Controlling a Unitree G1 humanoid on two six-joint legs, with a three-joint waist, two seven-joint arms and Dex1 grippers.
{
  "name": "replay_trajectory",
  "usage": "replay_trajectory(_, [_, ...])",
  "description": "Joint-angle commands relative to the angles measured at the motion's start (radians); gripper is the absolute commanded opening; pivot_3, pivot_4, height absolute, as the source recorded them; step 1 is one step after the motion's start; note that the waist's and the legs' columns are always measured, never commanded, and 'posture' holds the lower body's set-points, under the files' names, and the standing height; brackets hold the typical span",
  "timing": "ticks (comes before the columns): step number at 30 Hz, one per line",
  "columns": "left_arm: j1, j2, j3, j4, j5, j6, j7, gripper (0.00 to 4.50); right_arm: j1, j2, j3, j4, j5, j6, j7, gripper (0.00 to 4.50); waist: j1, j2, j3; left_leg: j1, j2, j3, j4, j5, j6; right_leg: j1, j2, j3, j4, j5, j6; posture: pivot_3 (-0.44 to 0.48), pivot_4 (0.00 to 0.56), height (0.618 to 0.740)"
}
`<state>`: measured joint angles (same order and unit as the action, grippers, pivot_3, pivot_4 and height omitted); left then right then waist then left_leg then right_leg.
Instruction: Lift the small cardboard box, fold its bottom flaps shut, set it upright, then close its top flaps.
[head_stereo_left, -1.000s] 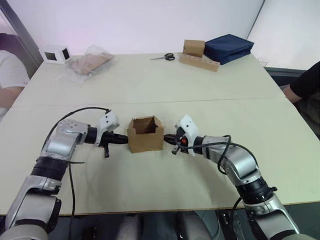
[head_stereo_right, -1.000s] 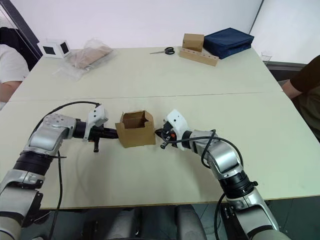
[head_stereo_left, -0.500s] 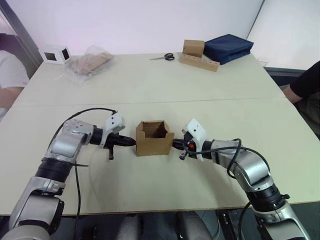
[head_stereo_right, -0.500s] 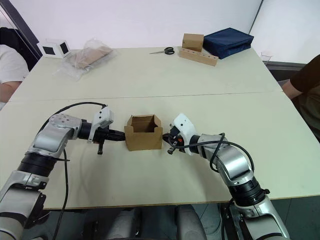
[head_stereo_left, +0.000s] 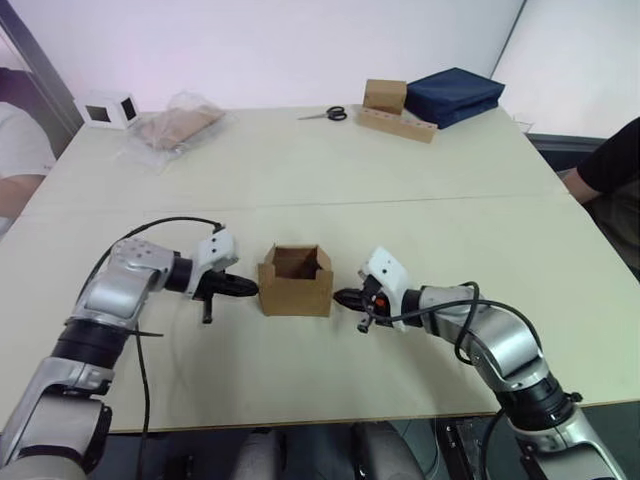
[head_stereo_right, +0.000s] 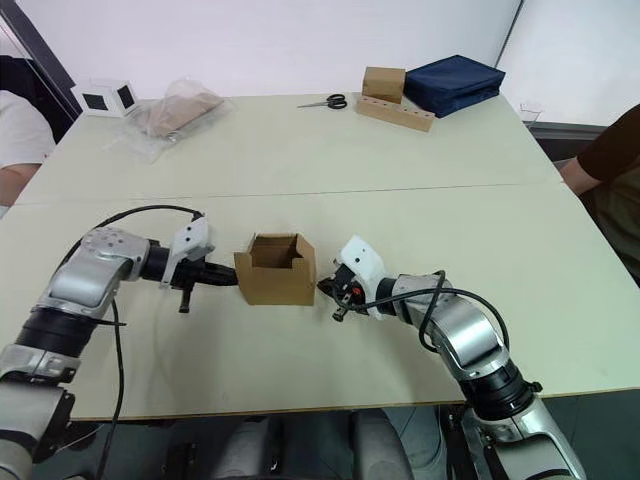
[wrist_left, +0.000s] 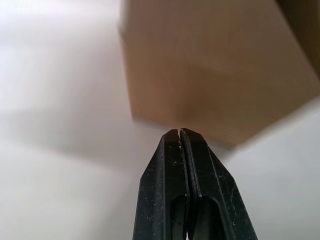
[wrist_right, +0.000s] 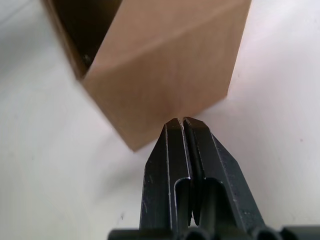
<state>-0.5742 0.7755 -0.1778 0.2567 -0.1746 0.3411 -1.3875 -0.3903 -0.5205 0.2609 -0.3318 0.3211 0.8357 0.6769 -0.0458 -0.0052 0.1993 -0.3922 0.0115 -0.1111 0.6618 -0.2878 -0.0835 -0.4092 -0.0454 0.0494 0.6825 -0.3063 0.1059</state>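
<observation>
One small cardboard box (head_stereo_left: 296, 280) stands upright and open-topped near the front middle of a pale table (head_stereo_left: 300, 170), flanked by two robot arms. The left claw (head_stereo_left: 250, 287), fingers pressed together, points at the box's left wall; the right claw (head_stereo_left: 341, 296), also closed on nothing, sits just beside its right wall. Along the far edge lie one white cube (head_stereo_left: 107, 108), one plastic bag (head_stereo_left: 176, 125), one pair of scissors (head_stereo_left: 326, 114), one blockier brown box (head_stereo_left: 386, 96) on a cardboard slab (head_stereo_left: 398, 124) and one navy case (head_stereo_left: 454, 95), before white walls.
</observation>
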Motion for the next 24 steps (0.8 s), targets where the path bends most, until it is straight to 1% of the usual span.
replay_trajectory(1, [0.010,0.067,0.058,-0.008,-0.020,-0.020,-0.026,0.00,0.001,-0.017,-0.074,-0.042,0.012,-0.035,0.001,0.04,0.000,0.000,0.000,0.000,0.000,0.000,0.000,0.000,0.000,0.000,0.000,0.000,0.000,0.000,0.000,0.000,0.150,0.740])
replay_trajectory(3, [0.012,0.089,0.077,-0.007,-0.038,-0.018,-0.032,0.00,0.005,-0.029,-0.101,-0.043,0.022,-0.043,0.008,0.04,0.001,0.000,0.000,0.000,0.000,0.000,0.000,0.000,0.000,0.000,0.000,0.000,0.000,0.000,0.000,0.000,0.150,0.740])
replay_trajectory(6, [-0.024,0.064,0.158,-0.100,-0.175,0.139,-0.019,0.00,-0.015,-0.020,-0.212,-0.037,0.116,-0.036,0.044,0.04,0.005,0.000,0.000,0.000,0.000,0.000,0.000,0.000,0.000,0.000,0.000,0.000,0.000,0.000,0.000,0.000,0.150,0.740])
replay_trajectory(9, [-0.035,0.040,0.182,-0.163,-0.232,0.221,0.011,0.00,-0.041,-0.024,-0.250,-0.017,0.161,-0.040,0.079,0.04,0.005,0.000,0.000,0.000,0.000,0.000,0.000,0.000,0.000,0.001,-0.001,0.000,0.000,0.000,0.000,0.000,0.150,0.740])
replay_trajectory(12, [-0.029,0.020,0.183,-0.197,-0.256,0.255,0.039,0.00,-0.072,-0.025,-0.243,0.020,0.169,-0.062,0.114,0.04,-0.003,0.000,0.000,0.001,0.000,0.000,0.000,0.000,0.000,0.001,0.000,0.000,0.000,0.000,0.000,0.000,0.150,0.740])
replay_trajectory(15, [-0.029,0.004,0.171,-0.213,-0.260,0.264,0.064,0.00,-0.108,-0.001,-0.240,0.050,0.210,-0.059,0.149,0.04,-0.010,0.000,0.000,0.001,0.001,0.000,0.000,0.000,0.001,0.001,0.001,0.000,0.000,0.000,0.000,0.000,0.150,0.740])
replay_trajectory(19, [-0.022,-0.011,0.155,-0.226,-0.259,0.258,0.084,0.00,-0.139,0.023,-0.196,0.082,0.208,-0.072,0.173,0.04,-0.015,0.000,0.000,0.001,0.001,0.000,0.000,0.000,0.000,0.001,0.000,0.000,0.000,0.000,0.000,0.000,0.150,0.740])
replay_trajectory(21, [-0.014,-0.027,0.142,-0.233,-0.256,0.250,0.095,0.00,-0.161,0.062,-0.163,0.116,0.209,-0.078,0.181,0.04,-0.016,0.000,0.000,0.001,0.001,0.000,0.000,0.000,0.000,0.001,0.000,0.000,0.000,0.000,0.000,0.000,0.150,0.740])
replay_trajectory(24, [-0.008,-0.041,0.128,-0.234,-0.248,0.242,0.104,0.00,-0.174,0.091,-0.119,0.149,0.187,-0.093,0.192,0.04,-0.016,0.000,0.000,0.001,0.001,0.000,0.000,0.000,0.000,0.001,0.000,0.000,0.000,0.000,0.000,0.000,0.150,0.740])
